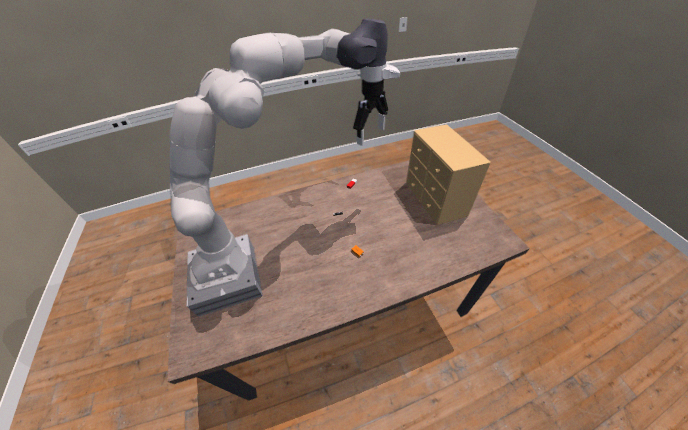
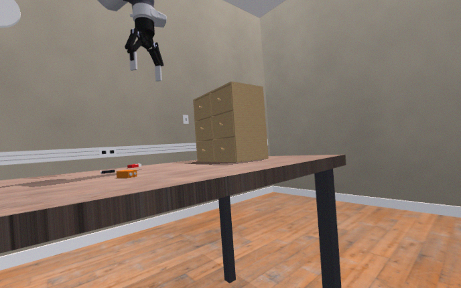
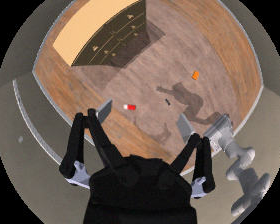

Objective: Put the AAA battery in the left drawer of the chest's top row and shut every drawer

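The AAA battery [image 1: 338, 213] is a small dark stick lying on the table's middle; it also shows in the exterior view [image 2: 107, 171] and in the wrist view [image 3: 167, 102]. The tan chest [image 1: 444, 172] with two columns of three drawers stands upright at the table's right end, all drawers shut; it shows in the exterior view [image 2: 229, 123] and the wrist view [image 3: 104, 30]. My gripper [image 1: 370, 127] hangs high above the table's far edge, left of the chest, open and empty; it also appears in the exterior view [image 2: 145, 72] and the wrist view [image 3: 144, 120].
A red and white item [image 1: 351, 183] lies near the table's far edge, below the gripper. An orange block [image 1: 357, 251] lies nearer the front. The arm's base [image 1: 222, 273] is bolted at the table's left.
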You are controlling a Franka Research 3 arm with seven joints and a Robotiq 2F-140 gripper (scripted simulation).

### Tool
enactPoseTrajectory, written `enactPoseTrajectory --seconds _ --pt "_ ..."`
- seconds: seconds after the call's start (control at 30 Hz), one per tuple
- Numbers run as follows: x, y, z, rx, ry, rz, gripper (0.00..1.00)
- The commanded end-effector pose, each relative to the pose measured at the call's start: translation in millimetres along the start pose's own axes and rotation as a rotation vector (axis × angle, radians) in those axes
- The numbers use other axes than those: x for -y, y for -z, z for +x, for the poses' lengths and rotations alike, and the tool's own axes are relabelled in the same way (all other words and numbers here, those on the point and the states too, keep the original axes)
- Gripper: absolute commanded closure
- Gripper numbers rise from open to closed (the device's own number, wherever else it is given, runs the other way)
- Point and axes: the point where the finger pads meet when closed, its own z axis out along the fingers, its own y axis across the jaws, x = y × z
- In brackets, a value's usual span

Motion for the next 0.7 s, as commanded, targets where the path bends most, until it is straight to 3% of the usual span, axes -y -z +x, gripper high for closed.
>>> enactPoseTrajectory --seconds 0.0,0.67 --pt "1.0 -0.6 1.9 0.001 0.158 0.003 0.00" --pt "1.6 -0.4 2.1 0.000 0.392 0.004 0.00"
